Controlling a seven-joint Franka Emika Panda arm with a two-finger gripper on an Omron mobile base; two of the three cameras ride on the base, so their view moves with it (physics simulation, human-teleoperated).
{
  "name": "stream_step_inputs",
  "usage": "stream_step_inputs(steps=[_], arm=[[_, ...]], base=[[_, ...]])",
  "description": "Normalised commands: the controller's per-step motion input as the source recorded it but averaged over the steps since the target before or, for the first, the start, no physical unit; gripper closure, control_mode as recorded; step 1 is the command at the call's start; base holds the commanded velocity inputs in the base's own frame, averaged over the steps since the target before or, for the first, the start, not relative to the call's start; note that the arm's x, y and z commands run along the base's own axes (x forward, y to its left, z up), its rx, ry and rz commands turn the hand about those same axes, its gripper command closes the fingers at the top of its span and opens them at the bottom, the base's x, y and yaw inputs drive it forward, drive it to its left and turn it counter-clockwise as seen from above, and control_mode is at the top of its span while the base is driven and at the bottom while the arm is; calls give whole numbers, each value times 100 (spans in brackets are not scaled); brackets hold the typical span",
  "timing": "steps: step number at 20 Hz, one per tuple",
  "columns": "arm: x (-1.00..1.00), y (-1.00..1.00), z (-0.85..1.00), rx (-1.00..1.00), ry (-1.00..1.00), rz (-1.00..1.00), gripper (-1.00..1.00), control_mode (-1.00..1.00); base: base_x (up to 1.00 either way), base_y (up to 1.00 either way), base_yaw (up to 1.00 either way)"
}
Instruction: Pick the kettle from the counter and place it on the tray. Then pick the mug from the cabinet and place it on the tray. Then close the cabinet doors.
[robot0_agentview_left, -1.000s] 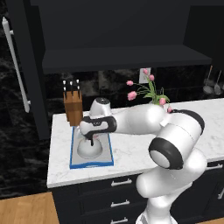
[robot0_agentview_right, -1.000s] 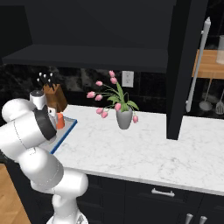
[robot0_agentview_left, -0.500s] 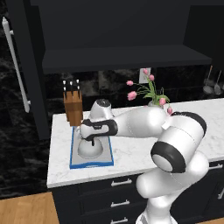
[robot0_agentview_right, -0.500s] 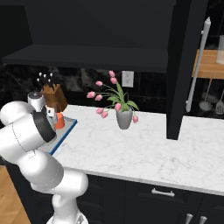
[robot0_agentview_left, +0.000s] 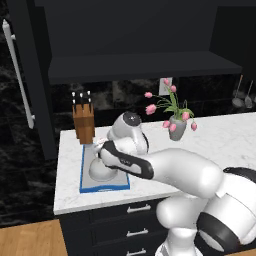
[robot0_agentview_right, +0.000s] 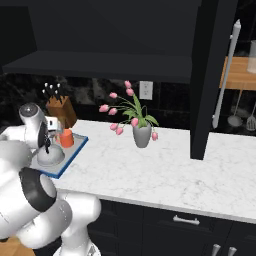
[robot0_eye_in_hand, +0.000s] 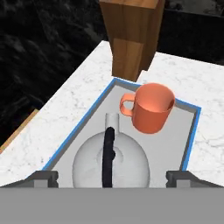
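**Mug down on the tray, doors next**

Fingers spread wide and holding nothing: the gripper (robot0_eye_in_hand: 112, 177) hangs over the tray (robot0_eye_in_hand: 189, 144), its two dark tips standing far apart at either side of the hand view. Right between them and just ahead sits the kettle (robot0_eye_in_hand: 110, 164), silver dome upright, black handle running straight away from the fingers, short spout pointing toward the far end. Just beyond the spout is the orange mug (robot0_eye_in_hand: 151, 107), upright on the grey floor, loop handle turned to the fingers' left, sitting close to the kettle but apart from it. Both are inside the blue rim, so by my reading the two placements are done.

Past the tray's far edge, the wooden knife block (robot0_eye_in_hand: 131, 35) stands on the white marble counter (robot0_eye_in_hand: 74, 103).

From the left base view the arm reaches out low and long across the counter, wrist bent down over the tray. Above, the cabinet (robot0_agentview_left: 135, 65) gapes open, its left door (robot0_agentview_left: 27, 80) swung wide. Closing the doors looks like what remains.
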Motion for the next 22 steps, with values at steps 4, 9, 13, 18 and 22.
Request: stream_step_inputs(steps=[4,9,13,18,22], arm=[[-74,-60,63,7,-14,-5,-100,-100],[-40,-97,33,13,-2,-4,-100,-100],[-5,-100,11,15,-3,0,-100,-100],[0,-100,10,15,-15,0,-100,-100],[0,-100,34,15,-24,0,-100,-100]], base=[[0,0,0],[0,0,0],[0,0,0],[0,0,0],[0,0,0]])
